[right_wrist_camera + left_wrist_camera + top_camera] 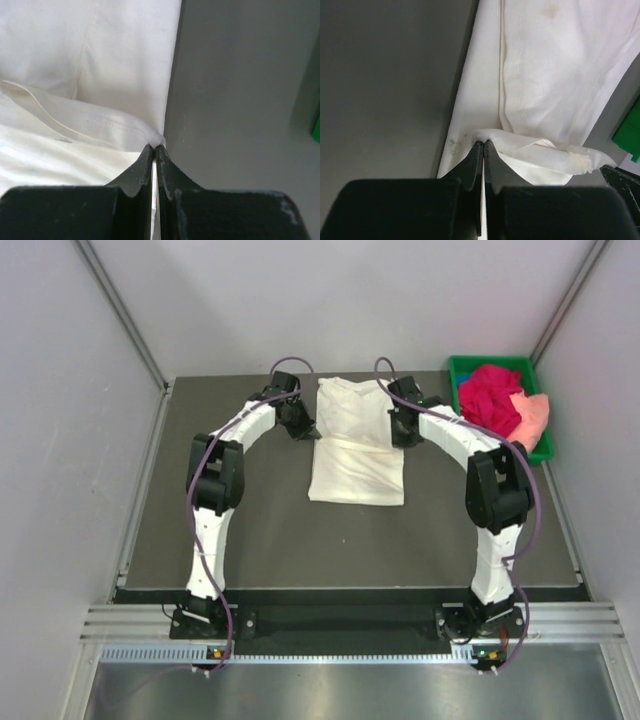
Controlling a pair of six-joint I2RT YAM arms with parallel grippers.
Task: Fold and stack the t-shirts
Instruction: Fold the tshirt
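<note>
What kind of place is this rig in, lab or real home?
Probably a lab test cell: plain grey walls box in a dark table, the arms stand on an aluminium rail, and a cream-white t-shirt lies staged between them.

The left claw pinches a raised fold of the cream-white t-shirt on the dark table.

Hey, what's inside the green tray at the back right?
A crumpled magenta-red t-shirt and a peach-pink t-shirt spilling over the green tray rim. The floor beneath them is covered.
</note>
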